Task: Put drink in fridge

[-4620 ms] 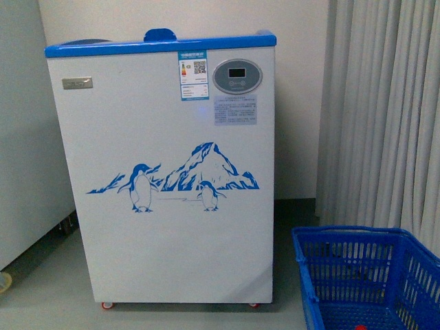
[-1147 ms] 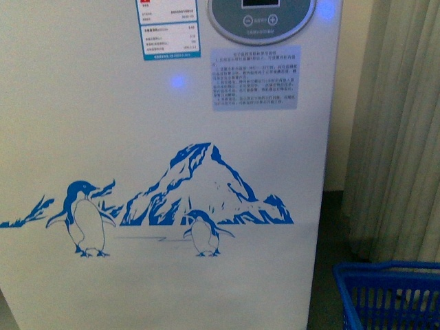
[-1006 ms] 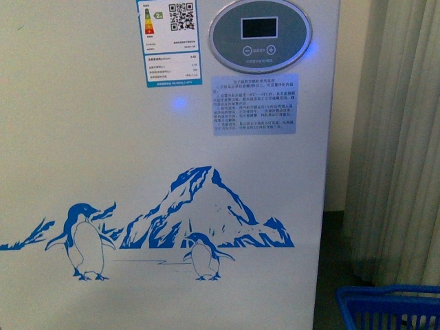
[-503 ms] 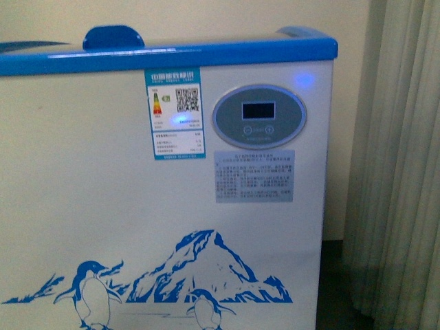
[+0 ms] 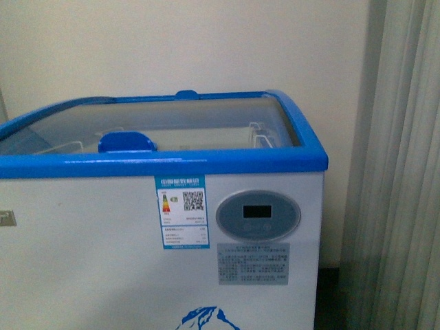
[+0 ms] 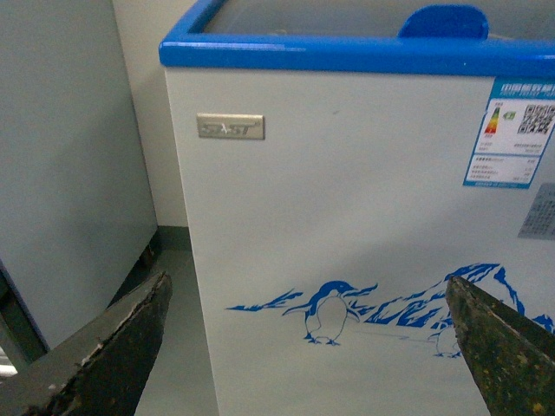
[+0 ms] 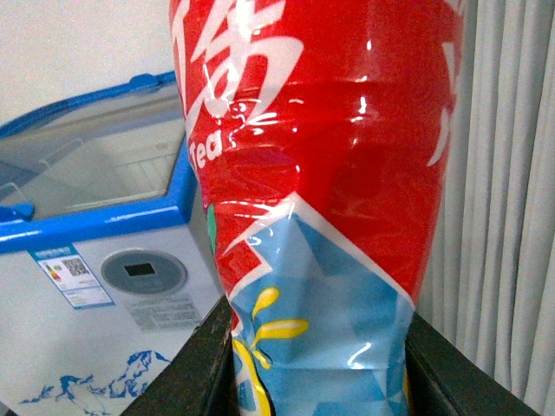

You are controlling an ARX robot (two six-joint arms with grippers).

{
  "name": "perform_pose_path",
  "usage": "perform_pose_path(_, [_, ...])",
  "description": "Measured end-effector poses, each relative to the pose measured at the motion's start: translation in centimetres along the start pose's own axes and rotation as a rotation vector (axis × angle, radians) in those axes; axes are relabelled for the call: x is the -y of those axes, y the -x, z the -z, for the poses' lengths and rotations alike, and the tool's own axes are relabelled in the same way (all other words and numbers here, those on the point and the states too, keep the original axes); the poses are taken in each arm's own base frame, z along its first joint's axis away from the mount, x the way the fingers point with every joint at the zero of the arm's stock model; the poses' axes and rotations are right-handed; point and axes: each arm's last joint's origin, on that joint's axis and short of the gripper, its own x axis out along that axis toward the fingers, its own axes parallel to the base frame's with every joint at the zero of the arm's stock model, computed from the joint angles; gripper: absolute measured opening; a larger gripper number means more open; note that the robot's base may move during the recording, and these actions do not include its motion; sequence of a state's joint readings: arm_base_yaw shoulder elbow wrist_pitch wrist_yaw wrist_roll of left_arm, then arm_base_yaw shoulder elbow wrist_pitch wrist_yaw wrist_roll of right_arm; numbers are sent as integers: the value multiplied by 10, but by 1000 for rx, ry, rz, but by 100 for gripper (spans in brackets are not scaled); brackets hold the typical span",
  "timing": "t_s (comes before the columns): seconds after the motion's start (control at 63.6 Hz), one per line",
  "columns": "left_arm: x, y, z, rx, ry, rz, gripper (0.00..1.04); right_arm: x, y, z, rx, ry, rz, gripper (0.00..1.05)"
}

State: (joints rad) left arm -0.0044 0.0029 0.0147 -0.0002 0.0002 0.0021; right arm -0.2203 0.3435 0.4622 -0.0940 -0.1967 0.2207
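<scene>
Fridge [image 5: 82,240], white with a blue top rim, shows a wire basket [image 5: 265,137] under its glass lid [image 5: 206,120]. Right jaws clamp the drink [image 7: 321,173], held near the fridge's front right corner. Left jaws gape wide, empty, facing its front.

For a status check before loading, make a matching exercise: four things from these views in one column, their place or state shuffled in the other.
1. drink
2. left end effector
3. oval display panel
4. wire basket

A. inside the fridge, under the glass lid
B. open, holding nothing
C. gripped by the right end effector
D. on the fridge front, below the blue rim

Pairs: 1-C, 2-B, 3-D, 4-A
</scene>
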Motion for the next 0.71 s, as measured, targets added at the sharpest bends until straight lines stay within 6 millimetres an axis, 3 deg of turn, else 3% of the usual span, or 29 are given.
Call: perform_pose_path(0.707, [0, 0, 1, -38, 25, -20, 97, 0, 0, 0, 0, 0, 2, 36])
